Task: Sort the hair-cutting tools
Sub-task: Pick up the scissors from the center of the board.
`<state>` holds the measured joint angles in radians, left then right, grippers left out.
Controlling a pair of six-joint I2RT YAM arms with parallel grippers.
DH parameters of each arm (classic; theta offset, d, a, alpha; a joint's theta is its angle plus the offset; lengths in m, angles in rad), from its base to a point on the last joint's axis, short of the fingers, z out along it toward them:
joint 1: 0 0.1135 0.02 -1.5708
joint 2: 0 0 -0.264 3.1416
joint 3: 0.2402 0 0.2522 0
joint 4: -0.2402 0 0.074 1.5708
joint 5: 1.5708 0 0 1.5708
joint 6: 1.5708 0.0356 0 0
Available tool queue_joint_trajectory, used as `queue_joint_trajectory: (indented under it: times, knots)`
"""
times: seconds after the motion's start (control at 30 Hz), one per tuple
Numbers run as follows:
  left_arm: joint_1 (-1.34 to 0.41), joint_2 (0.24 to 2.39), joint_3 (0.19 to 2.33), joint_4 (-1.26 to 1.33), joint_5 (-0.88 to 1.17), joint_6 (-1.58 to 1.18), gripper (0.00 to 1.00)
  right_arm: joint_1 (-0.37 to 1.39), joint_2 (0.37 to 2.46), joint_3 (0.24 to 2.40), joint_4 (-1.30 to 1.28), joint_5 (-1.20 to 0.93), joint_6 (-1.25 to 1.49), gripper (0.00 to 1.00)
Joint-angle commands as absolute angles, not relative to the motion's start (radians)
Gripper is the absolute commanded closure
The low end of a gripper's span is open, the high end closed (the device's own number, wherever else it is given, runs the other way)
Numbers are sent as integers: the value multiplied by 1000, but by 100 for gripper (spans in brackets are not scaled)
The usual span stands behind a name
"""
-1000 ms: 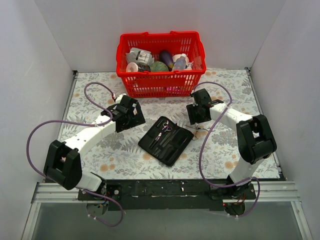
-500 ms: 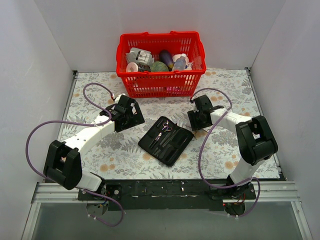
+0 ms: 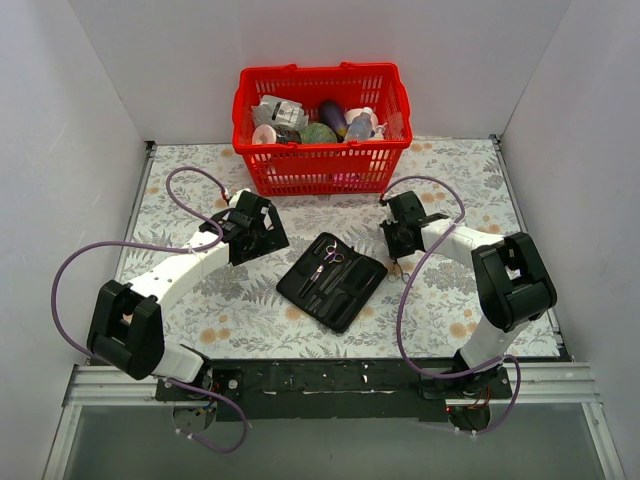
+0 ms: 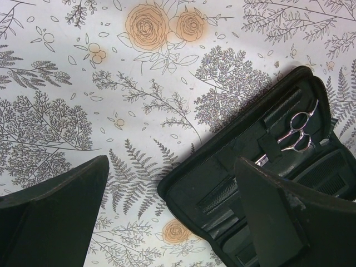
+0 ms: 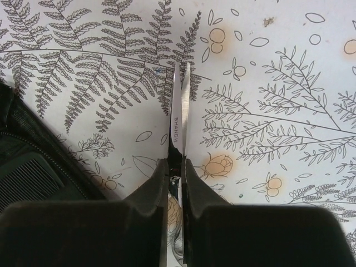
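My right gripper is shut on a pair of silver scissors. The blades point out past the fingertips, low over the flowered cloth, and the finger rings show under the gripper, just right of the open black case. Another pair of silver scissors lies inside the case, and those scissors also show in the left wrist view. A black comb sits in a case pocket. My left gripper is open and empty above the case's left corner.
A red plastic basket full of bottles and packets stands at the back centre. White walls close in the table on three sides. Purple cables loop from both arms.
The right gripper's jaws have shut on the scissors lying right of the case, after moving slightly towards them. The left arm has not moved.
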<state>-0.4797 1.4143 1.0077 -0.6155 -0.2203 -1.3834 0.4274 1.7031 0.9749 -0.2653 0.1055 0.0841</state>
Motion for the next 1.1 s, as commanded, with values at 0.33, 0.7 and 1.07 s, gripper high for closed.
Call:
queue_joint_trajectory:
  times: [0.33, 0.7, 1.07]
  knots:
    - [-474, 1381, 999, -588, -201, -1379, 2, 426, 1729, 991, -420, 284, 118, 76]
    - [-471, 1379, 985, -575, -196, -1378, 2, 428, 1710, 979, -463, 226, 160, 50]
    - [-471, 1371, 966, -565, -181, -1384, 2, 428, 1592, 845, -443, 133, 250, 50]
